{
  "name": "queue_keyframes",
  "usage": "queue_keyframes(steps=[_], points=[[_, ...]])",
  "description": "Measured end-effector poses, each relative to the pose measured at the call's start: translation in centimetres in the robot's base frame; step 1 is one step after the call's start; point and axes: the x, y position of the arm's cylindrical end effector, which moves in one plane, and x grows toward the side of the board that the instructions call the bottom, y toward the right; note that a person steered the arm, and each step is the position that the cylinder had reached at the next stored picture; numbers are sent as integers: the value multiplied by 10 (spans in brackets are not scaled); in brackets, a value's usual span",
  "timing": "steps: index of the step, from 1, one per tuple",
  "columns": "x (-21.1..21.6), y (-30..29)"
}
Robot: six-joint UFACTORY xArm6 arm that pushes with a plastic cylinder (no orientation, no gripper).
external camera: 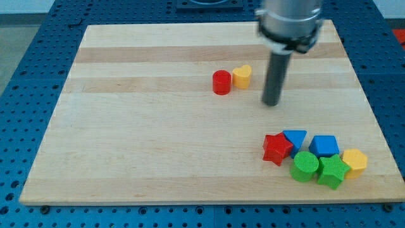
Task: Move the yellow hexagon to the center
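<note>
The yellow hexagon (355,161) sits near the board's lower right edge, touching the green star (332,171) on its left. My tip (271,103) is well above and to the left of it, in the upper right part of the wooden board (158,139). The tip stands just right of a yellow heart (242,76), apart from it.
A red cylinder (221,83) touches the yellow heart's left side. In the lower right cluster lie a red star (277,149), a blue triangle (295,139), a blue block (324,145) and a green cylinder (305,166). A blue perforated table surrounds the board.
</note>
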Motion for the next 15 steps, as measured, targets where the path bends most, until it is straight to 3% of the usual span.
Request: queue_keyframes(steps=[1,2,3,5,6,7,8,10,13,15], points=[[-8,91],[18,188],[25,206],[37,206],[64,205],[147,202],[191,201],[184,128],[172,85],[118,78]])
